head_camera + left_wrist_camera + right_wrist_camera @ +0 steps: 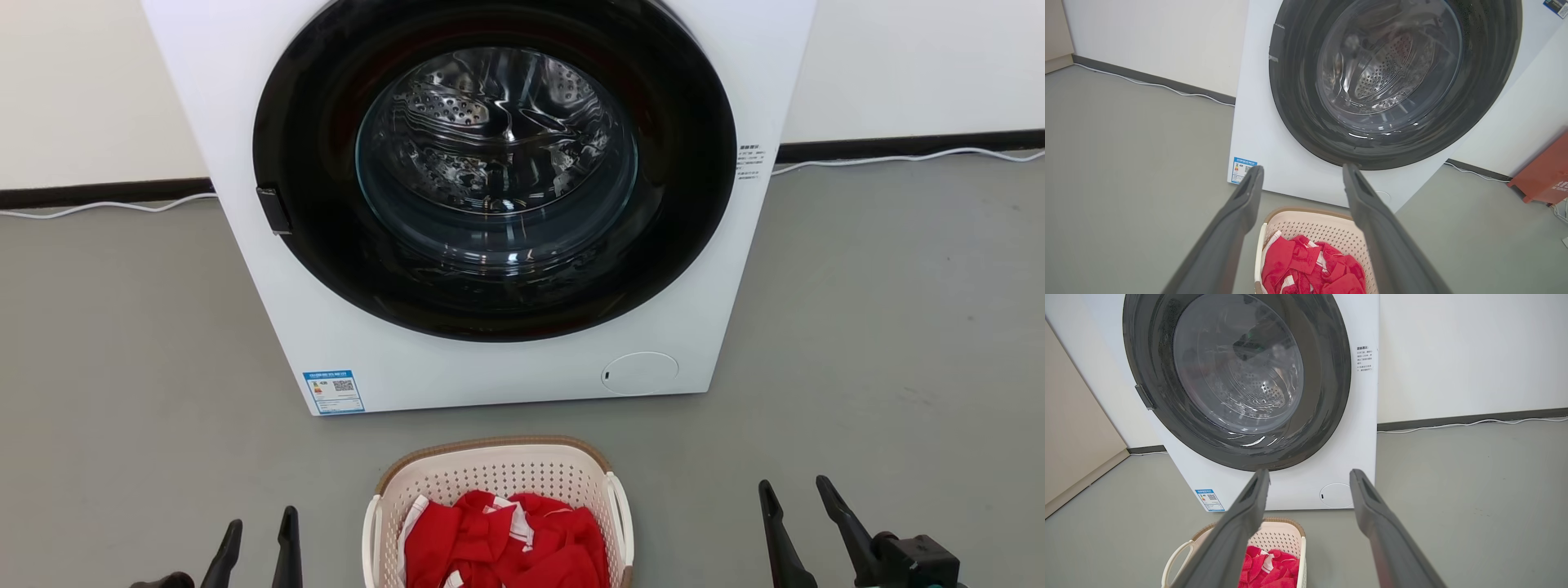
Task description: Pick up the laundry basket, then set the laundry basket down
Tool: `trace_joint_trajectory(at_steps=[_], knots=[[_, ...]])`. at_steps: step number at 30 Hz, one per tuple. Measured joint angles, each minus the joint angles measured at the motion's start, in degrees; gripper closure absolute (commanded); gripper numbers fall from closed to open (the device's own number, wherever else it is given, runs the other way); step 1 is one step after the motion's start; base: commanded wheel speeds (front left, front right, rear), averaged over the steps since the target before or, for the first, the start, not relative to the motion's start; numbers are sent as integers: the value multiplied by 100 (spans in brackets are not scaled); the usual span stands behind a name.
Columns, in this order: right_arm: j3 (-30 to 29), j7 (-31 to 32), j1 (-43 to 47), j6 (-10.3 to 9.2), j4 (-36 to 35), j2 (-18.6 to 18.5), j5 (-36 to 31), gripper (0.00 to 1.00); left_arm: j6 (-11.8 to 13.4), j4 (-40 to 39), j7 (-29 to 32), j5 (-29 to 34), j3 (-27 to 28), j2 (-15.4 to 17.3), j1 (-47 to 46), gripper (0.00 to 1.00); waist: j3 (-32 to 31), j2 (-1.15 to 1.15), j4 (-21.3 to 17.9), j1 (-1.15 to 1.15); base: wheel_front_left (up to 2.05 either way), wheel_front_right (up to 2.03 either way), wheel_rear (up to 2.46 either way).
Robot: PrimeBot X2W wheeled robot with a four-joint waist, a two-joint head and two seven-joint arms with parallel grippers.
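The laundry basket [498,478] stands on the grey floor just in front of the washer, at the bottom centre of the head view. It is cream-white and perforated with a brown rim, and red and white cloth [506,539] lies inside. White loop handles show on its left side [371,531] and right side [620,506]. My left gripper [260,531] is open to the left of the basket, apart from it. My right gripper [796,498] is open well to the right. The basket [1314,228] shows between the left fingers, and the basket [1282,539] also sits low behind the right fingers.
A white front-loading washer [490,359] with a closed dark round door fills the space behind the basket. A white cable [898,159] runs along the wall's dark skirting. A red box [1543,171] stands to the washer's right. Bare floor lies on both sides.
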Motion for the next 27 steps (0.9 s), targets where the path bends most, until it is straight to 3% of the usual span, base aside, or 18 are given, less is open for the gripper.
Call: trace_joint_trajectory(at_steps=[14, 15, 27], knots=[[-24, 0, 16, 0, 46, 3, 1, 0, 0, -23, 0, 143, 138, -80, 60, 0, -3, 0, 78, 0, 0, 0, 0], [-21, 2, 23, -3, 89, 3, 2, 100, 0, 21, 1, 140, 140, -87, 64, 100, -3, 0, 80, 0, 0, 0, 0], [-32, 104, 168, -4, 371, 22, 501, 100, 0, 327, 158, -281, 132, -180, 216, 100, 9, 0, 97, 4, 0, 0, 0]])
